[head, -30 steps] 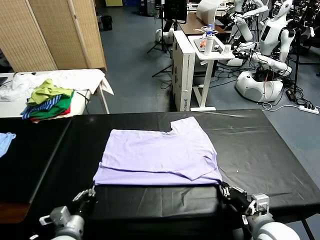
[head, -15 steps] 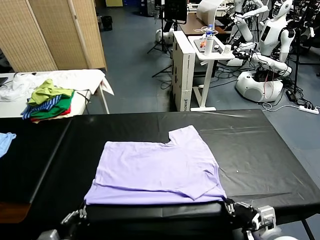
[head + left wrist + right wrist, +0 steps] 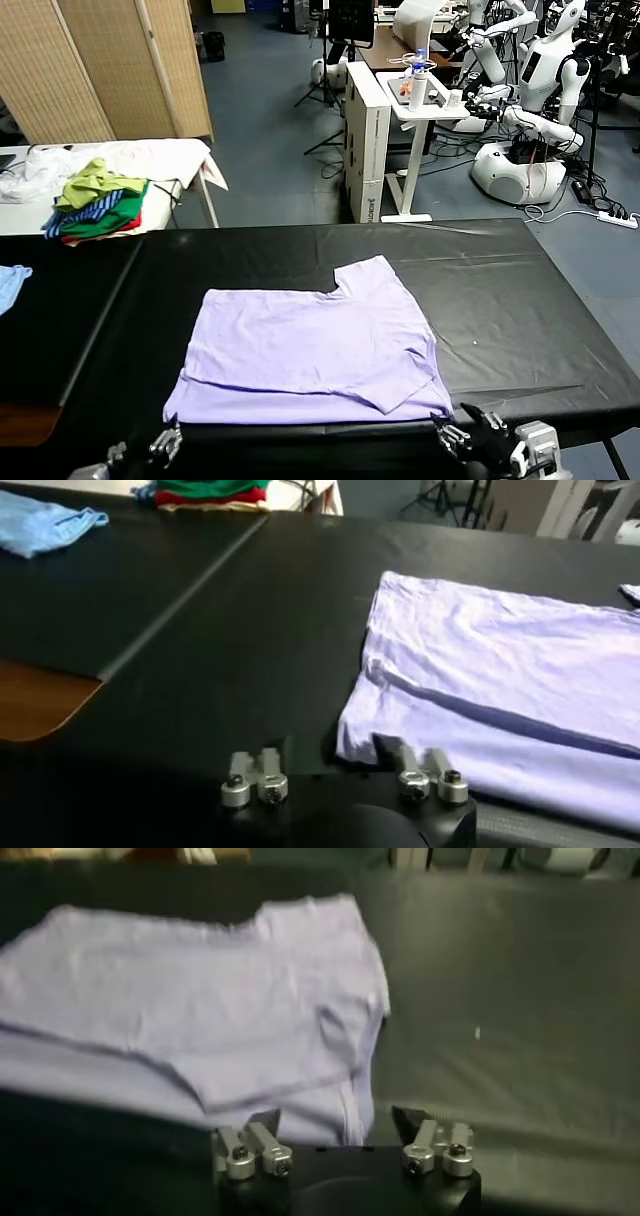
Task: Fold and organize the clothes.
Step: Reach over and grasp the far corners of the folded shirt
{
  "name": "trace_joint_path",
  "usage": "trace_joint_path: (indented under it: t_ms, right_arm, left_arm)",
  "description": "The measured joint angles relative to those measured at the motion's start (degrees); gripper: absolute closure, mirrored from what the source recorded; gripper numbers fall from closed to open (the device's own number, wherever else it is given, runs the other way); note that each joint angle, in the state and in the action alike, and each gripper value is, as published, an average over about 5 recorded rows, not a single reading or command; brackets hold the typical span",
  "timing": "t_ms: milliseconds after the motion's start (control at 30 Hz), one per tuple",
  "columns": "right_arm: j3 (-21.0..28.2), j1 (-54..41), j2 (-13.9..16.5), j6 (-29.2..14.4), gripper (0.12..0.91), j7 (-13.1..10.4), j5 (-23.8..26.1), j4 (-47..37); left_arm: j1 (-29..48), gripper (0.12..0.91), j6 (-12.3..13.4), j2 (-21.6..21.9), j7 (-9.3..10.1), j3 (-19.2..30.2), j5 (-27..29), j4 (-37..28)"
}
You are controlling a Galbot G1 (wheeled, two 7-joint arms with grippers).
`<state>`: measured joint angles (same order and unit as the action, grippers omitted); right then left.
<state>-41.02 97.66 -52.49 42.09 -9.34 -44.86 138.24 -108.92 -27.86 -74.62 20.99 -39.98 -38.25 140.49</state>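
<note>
Lavender T-shirt (image 3: 312, 345) spread flat at the middle of the black table (image 3: 520, 290), folded once so a doubled layer runs along the near hem, one sleeve poking out at roughly 1 o'clock toward the far edge. Near hem lying close to the table's front edge, at 6 o'clock from the shirt's centre.

Left gripper (image 3: 165, 443) at about 7 o'clock from the shirt, just off the near left corner of the cloth; fingers spread apart, nothing between them, as seen in the left wrist view (image 3: 340, 780), with the corner of the fabric lying just ahead of one fingertip. Right gripper (image 3: 470, 435) at about 5 o'clock, just beyond the near right corner; likewise released, jaws wide with only the shirt's edge in front (image 3: 335, 1143).

Small light blue cloth (image 3: 10, 283) at 9 o'clock, well apart, at the table's left edge. Multicoloured clothes pile (image 3: 97, 200) at 10 o'clock on a white side table (image 3: 180, 160). Bamboo screen (image 3: 110, 65) behind that. White robots (image 3: 535, 90) and a white stand (image 3: 400, 130) at 1 o'clock, far off on the blue floor.
</note>
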Motion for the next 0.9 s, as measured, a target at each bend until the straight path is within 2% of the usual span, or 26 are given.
trace_joint_path:
  t_ms: [67,200,467,667,900]
  right_arm:
    - [1.7,-4.5,0.6,-0.2,0.118,-0.6,-0.4,-2.5]
    - [6.5,-14.7,1.1,-0.2,0.118,-2.6,-0.9,-8.7]
    - [18.4,-33.5,-0.3,0.1,0.118,-4.9,-1.6,-21.7]
    - [25.4,-44.0,-2.1,0.1,0.118,-5.6,-1.8,-30.5]
    - [30.2,-51.7,-4.6,0.1,0.118,-6.0,-1.8,-39.1]
  left_arm:
    - [2.9,0.124,-0.7,1.8,-0.82,0.1,-3.3,-1.0]
    - [10.3,0.123,-3.9,6.5,-1.43,0.9,-10.0,-4.2]
    - [26.6,0.123,-6.9,15.0,0.3,4.1,-20.7,-14.4]
    - [38.7,0.123,-8.6,17.2,0.78,8.9,-22.6,-24.2]
    - [48.9,0.123,-9.9,17.9,0.3,15.6,-20.7,-35.3]
